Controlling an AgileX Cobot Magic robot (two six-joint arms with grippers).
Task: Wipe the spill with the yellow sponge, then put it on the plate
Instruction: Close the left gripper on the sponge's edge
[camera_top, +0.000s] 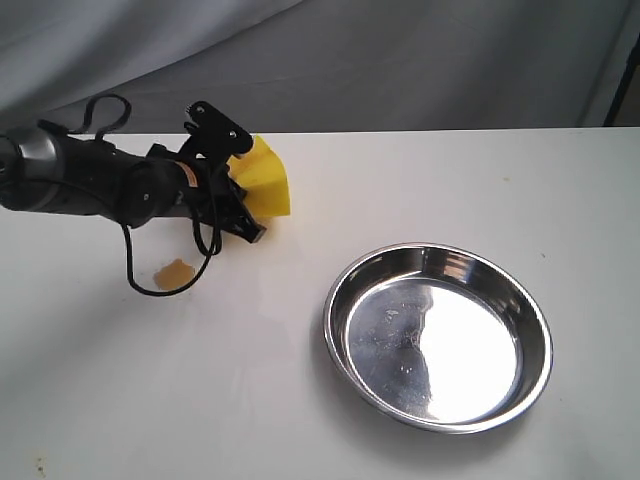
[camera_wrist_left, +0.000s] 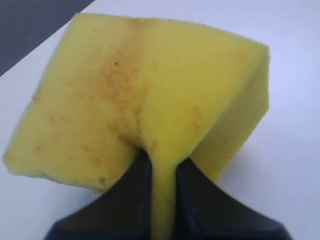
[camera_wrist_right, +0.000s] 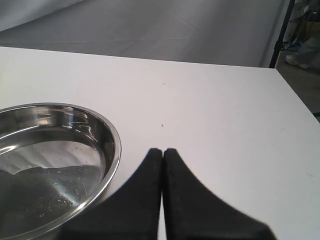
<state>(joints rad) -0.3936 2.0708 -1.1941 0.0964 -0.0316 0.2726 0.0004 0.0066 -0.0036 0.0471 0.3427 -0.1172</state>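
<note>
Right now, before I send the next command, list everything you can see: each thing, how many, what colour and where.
yellow sponge: one, bright yellow with brownish stains, pinched in the left gripper over the table's left rear
spill: one, orange-brown, on the table nearer the camera than the sponge, apart from it
plate: one, shiny steel, on the table right of centre
table: one, white, under everything
backdrop cloth: one, grey, behind the table
left gripper: one, black, shut on the sponge
right gripper: one, black, shut on nothing, beside the plate's rim
</note>
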